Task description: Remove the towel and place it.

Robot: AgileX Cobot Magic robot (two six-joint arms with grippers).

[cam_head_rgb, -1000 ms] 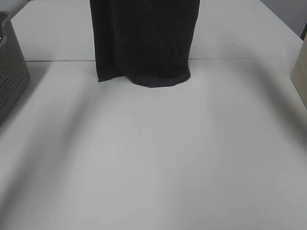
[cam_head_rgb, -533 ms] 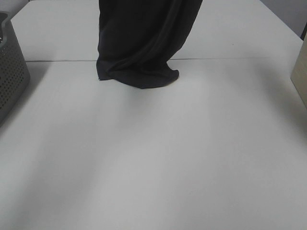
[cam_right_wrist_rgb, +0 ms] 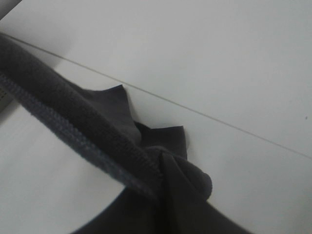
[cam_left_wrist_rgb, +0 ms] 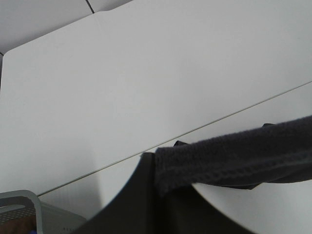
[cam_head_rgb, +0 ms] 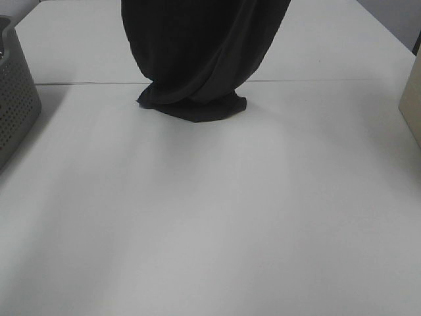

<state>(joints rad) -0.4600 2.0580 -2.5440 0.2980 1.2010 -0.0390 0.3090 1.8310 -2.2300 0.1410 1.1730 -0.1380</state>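
A perforated grey basket (cam_head_rgb: 13,92) stands at the left edge of the counter (cam_head_rgb: 210,217). The towel (cam_head_rgb: 197,52) hangs at mid-rear, with its lower end bunched on the counter beside the seam line. In each wrist view its stitched hem (cam_left_wrist_rgb: 234,156) crosses close to the lens. The left jaws and right jaws are both shut on the towel. A beige object (cam_head_rgb: 412,99) sits at the right edge.

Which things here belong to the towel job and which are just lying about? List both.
Job: very dark navy terry-cloth towel, hanging, lower end bunched on the white table.
Lying about: grey perforated plastic basket at the left edge; beige object at the right edge, mostly cut off.
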